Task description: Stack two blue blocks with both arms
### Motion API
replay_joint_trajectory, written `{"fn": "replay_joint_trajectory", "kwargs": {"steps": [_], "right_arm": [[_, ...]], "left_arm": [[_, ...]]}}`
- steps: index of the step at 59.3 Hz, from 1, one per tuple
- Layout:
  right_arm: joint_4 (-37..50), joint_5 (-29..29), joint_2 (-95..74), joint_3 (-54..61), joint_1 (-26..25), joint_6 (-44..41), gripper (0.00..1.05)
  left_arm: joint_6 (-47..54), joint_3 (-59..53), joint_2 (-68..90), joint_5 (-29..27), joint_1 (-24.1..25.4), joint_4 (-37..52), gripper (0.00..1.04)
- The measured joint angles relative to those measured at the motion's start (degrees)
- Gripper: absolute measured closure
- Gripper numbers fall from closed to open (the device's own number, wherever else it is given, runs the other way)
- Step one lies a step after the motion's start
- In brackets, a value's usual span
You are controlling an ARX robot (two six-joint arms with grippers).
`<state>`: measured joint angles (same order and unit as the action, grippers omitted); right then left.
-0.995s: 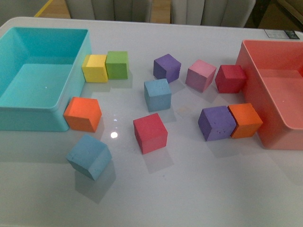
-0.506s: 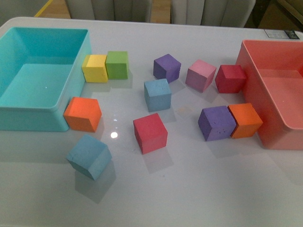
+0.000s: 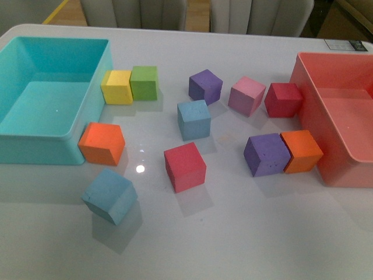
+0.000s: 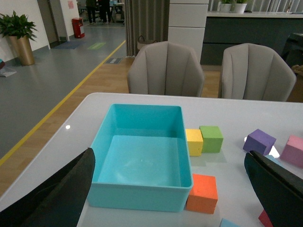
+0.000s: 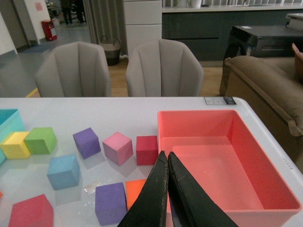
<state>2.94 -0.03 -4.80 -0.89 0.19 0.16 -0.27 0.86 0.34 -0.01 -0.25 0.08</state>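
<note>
Two pale blue blocks lie apart on the white table. One blue block (image 3: 193,119) sits near the middle and also shows in the right wrist view (image 5: 63,171). The other blue block (image 3: 110,196) lies at the front left, turned at an angle, and only its corner shows in the left wrist view (image 4: 235,222). Neither arm shows in the front view. My left gripper (image 4: 169,153) is open and empty, high up, short of the turquoise bin. My right gripper (image 5: 164,154) is shut and empty, high up, short of the salmon bin.
A turquoise bin (image 3: 41,149) stands at the left and a salmon bin (image 3: 309,111) at the right. Orange (image 3: 102,143), yellow (image 3: 117,87), green (image 3: 144,82), red (image 3: 185,167), purple (image 3: 266,154) and pink (image 3: 246,95) cubes are scattered between them.
The front view has shifted a little, so everything sits slightly lower in the picture. The blocks keep their places relative to each other.
</note>
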Motion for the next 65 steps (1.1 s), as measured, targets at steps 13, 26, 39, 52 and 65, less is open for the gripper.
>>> {"fn": "replay_joint_trajectory", "kwargs": {"steps": [13,26,39,52,65], "right_arm": [[-2.8,0.1,4.4,0.0,0.0,0.0,1.03],[-2.9,0.1,4.5,0.0,0.0,0.0,0.83],[-2.9,0.1,4.5,0.0,0.0,0.0,0.41],[-2.9,0.2,4.5,0.0,0.0,0.0,0.08],[-2.9,0.1,4.5,0.0,0.0,0.0,0.09]], "left_arm": [[0.0,0.0,0.0,0.0,0.0,0.0,0.09],[0.0,0.0,0.0,0.0,0.0,0.0,0.09],[-6.9,5.8,8.0,7.2,1.7,-15.3,0.09],[-14.2,9.6,16.2,4.6,-2.3,-23.3,0.09],[-13.1,13.6,35.5,-3.0,-14.9,-7.9,0.09]]}}
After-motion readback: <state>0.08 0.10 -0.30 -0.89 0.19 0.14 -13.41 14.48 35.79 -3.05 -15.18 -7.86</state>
